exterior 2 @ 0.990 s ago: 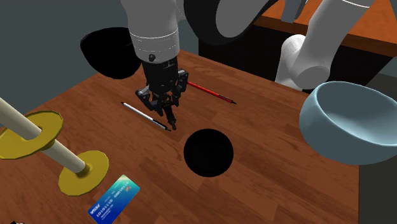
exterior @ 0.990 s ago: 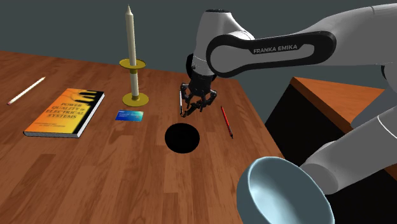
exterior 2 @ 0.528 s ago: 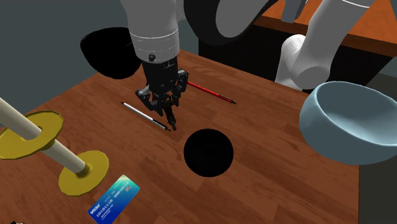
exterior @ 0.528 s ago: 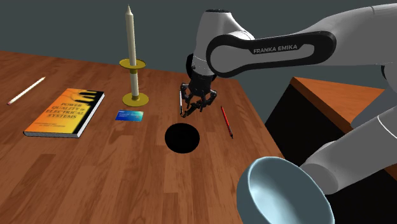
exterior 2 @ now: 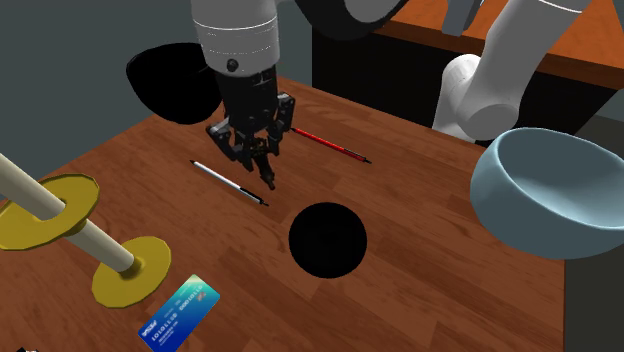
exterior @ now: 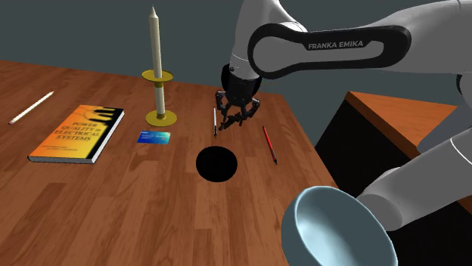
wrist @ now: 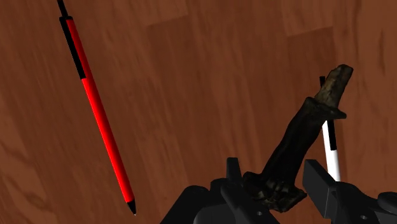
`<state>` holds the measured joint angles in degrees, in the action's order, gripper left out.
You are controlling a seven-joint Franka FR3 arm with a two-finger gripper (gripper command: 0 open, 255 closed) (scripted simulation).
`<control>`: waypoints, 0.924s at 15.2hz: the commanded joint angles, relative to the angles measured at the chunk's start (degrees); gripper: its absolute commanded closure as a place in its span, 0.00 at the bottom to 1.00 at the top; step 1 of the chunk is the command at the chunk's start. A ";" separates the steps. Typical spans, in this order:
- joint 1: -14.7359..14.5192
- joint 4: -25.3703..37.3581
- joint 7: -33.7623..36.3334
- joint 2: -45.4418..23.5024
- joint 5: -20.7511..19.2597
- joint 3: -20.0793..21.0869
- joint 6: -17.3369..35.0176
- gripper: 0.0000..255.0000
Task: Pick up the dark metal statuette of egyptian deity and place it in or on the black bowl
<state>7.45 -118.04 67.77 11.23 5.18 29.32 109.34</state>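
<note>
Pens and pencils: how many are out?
3: a red pen near the black bowl, a white pen beside the hand, a pale pencil at the shoulder view's left, past the book.

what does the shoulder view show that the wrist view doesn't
The shoulder view adds a tall candle on a yellow holder, a book, a card, a pale pencil, the black bowl and a light blue bowl. The wrist view adds the dark statuette, clasped between the fingers of the tool; from the shoulder it is too small to make out. Both share the tool, the red pen, the white pen and the wooden table.
</note>
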 commanded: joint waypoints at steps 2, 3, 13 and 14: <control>0.08 2.16 -0.18 0.40 0.09 -0.26 -2.56 1.00; 0.11 2.88 -0.20 0.46 0.09 -0.31 -3.33 1.00; 0.36 10.73 -0.08 0.29 -0.20 -0.69 -11.03 1.00; 0.39 11.60 -0.04 0.19 -0.25 -0.71 -11.80 1.00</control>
<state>7.82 -107.47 67.60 11.65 5.04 28.57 98.38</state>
